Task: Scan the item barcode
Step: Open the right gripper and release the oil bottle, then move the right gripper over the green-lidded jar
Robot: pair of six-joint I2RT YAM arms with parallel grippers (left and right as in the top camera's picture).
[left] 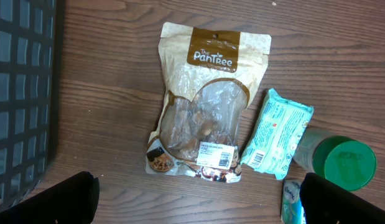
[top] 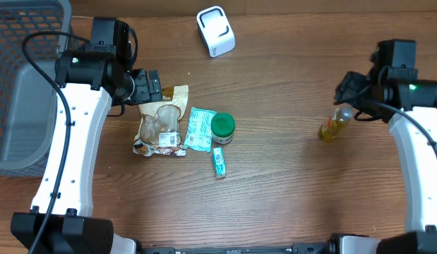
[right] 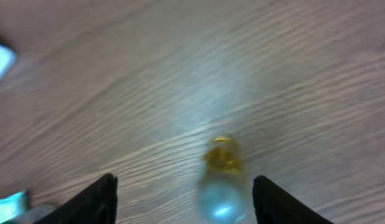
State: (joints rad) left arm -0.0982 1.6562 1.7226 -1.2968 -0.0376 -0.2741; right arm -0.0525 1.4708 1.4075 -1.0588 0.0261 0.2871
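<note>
A small clear bottle of yellow liquid (top: pixel 334 125) (right: pixel 220 177) stands on the table at the right. My right gripper (top: pixel 347 101) (right: pixel 186 202) hangs just above it, open; the bottle shows blurred between the fingers, nearer the right one, and neither touches it. A white barcode scanner (top: pixel 215 31) stands at the far middle. My left gripper (top: pixel 153 86) (left: pixel 195 208) is wide open and holds nothing, just behind a The PanTree snack pouch (top: pixel 160 125) (left: pixel 204 106) that lies flat with a barcode label near its bottom edge.
A teal wipes pack (top: pixel 200 129) (left: pixel 276 138), a green-lidded jar (top: pixel 222 128) (left: pixel 341 163) and a small teal tissue pack (top: pixel 218 162) (left: pixel 292 202) lie beside the pouch. A grey mesh basket (top: pixel 20 85) (left: pixel 21 93) fills the left edge.
</note>
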